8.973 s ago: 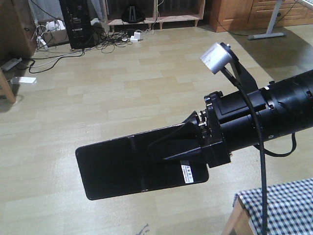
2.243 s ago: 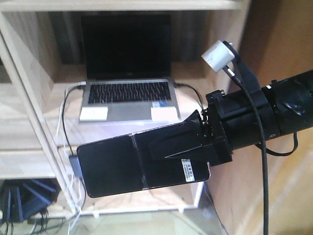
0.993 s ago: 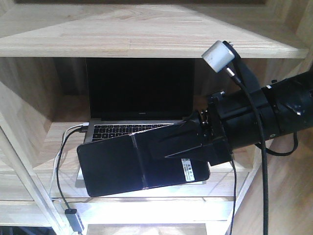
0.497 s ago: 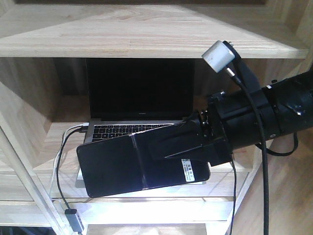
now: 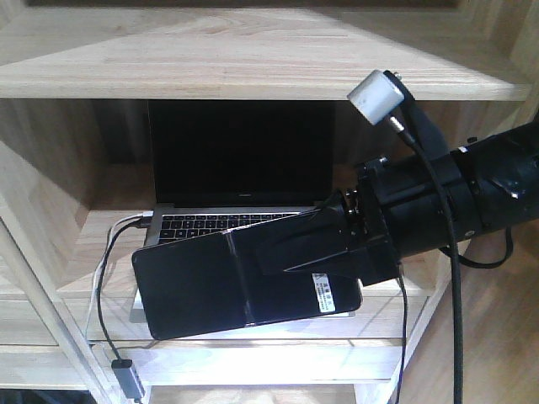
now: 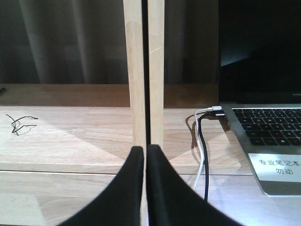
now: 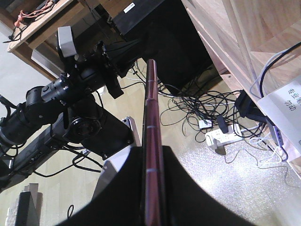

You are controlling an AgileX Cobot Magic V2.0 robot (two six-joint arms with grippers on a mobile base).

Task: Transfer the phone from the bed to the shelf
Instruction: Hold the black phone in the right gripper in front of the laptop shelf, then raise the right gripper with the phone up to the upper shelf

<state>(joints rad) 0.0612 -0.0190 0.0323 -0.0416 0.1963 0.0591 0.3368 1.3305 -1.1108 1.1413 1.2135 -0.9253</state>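
Since two seconds ago we have drawn closer to the shelf [image 5: 253, 67], so the laptop [image 5: 240, 156] now stands straight behind the phone [image 5: 202, 290]; the last half second brought no shift. Our right gripper [image 5: 263, 255] is clamped on the phone's sticker end, and the rest of it juts from the fingers toward 9 o'clock, across the laptop's keyboard. Our left gripper [image 6: 145, 149] has its fingers pressed together before the shelf.

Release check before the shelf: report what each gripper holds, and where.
Right gripper clamps the phone across its flat faces, at the end bearing the white sticker. Left gripper is shut, holding nothing.
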